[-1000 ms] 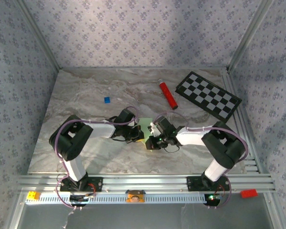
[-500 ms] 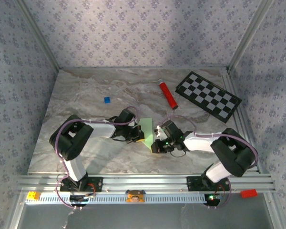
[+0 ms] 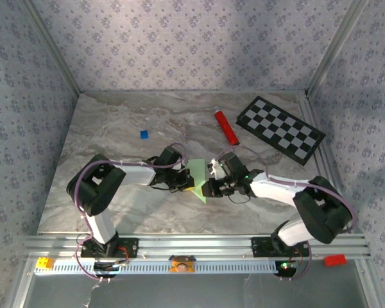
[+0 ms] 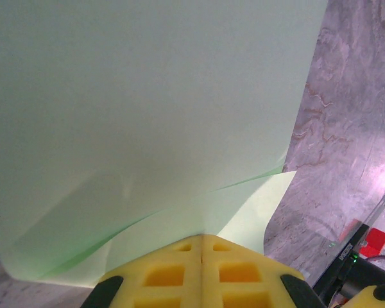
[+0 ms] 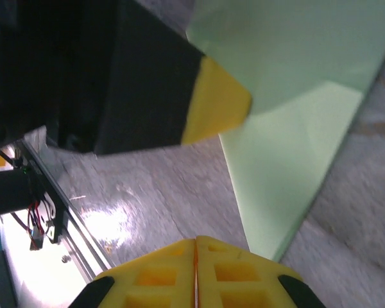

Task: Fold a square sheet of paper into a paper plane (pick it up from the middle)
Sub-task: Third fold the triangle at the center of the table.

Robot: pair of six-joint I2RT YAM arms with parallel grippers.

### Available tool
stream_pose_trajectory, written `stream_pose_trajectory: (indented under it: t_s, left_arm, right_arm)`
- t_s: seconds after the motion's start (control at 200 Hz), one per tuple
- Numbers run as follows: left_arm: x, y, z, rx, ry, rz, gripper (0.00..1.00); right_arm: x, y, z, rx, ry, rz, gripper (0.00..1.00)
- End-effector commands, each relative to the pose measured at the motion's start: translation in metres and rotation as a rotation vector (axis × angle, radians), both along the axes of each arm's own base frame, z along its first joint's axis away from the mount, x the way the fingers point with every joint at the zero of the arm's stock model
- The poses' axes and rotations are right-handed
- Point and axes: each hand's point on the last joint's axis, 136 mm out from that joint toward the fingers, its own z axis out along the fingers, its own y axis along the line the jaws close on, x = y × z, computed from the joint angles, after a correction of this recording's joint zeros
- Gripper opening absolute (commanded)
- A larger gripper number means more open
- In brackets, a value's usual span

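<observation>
From above, the paper (image 3: 197, 174) lies on the marble table (image 3: 115, 128), a little nearer than the middle, between the two grippers. The left gripper (image 3: 185, 185) is at its left edge and the right gripper (image 3: 207, 189) at its near right edge. In this view the paper is a narrow pale green shape. Its long axis goes from the far side to the near side, leaning a little to the right, with the wide end far and the pointed end near. The red tube (image 3: 226, 126), the checkerboard (image 3: 280, 129) and the small blue square (image 3: 144, 134) lie well apart from it, farther back. The left wrist camera shows what the top camera cannot: the paper (image 4: 147, 115) is folded, with one layer over another and a slanted edge between them. There the left gripper (image 4: 202, 239) has its yellow jaws pressed together at the edge of the paper; I cannot tell if a layer is pinched between them. The right wrist camera shows the right gripper (image 5: 196, 244) with its jaws also clenched, nothing between them, just beside the near edge of the paper (image 5: 295, 147). A yellow tip of the left gripper (image 5: 215, 109) rests on the paper.
</observation>
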Motion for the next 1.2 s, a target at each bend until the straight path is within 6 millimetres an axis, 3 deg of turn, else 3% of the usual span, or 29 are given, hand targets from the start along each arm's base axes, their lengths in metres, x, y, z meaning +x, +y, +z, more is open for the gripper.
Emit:
stream_pose_trajectory:
  t_s: [0.0,0.15,0.415,0.575,0.745,0.85,1.03,1.194]
  left_arm:
    - [-0.011,0.022,-0.033,0.128,0.056,0.026,0.00]
    - [-0.010,0.021,-0.032,0.125,0.054,0.025,0.00]
    - [-0.006,0.015,-0.024,0.101,0.038,0.015,0.00]
    - [0.005,0.004,-0.004,0.057,-0.006,0.007,0.00]
    - [0.018,-0.005,0.027,0.014,-0.087,-0.002,0.04]
    - [0.015,-0.002,0.037,0.020,-0.118,-0.006,0.05]
    - [-0.002,-0.002,0.021,0.007,-0.061,0.011,0.03]
    - [-0.002,-0.005,0.006,0.015,-0.047,0.005,0.02]
  right_arm:
    - [0.007,0.011,-0.003,0.005,0.030,0.008,0.10]
    - [0.013,0.018,-0.013,-0.015,0.052,0.000,0.10]
    - [0.002,-0.002,-0.050,-0.095,0.122,-0.059,0.08]
    - [-0.007,-0.017,-0.068,-0.152,0.153,-0.110,0.04]
    - [-0.007,-0.022,-0.072,-0.170,0.157,-0.134,0.02]
    - [-0.004,-0.023,-0.071,-0.179,0.150,-0.145,0.01]
    - [-0.004,-0.025,-0.073,-0.190,0.152,-0.150,0.01]
    - [-0.007,-0.026,-0.076,-0.195,0.159,-0.150,0.01]
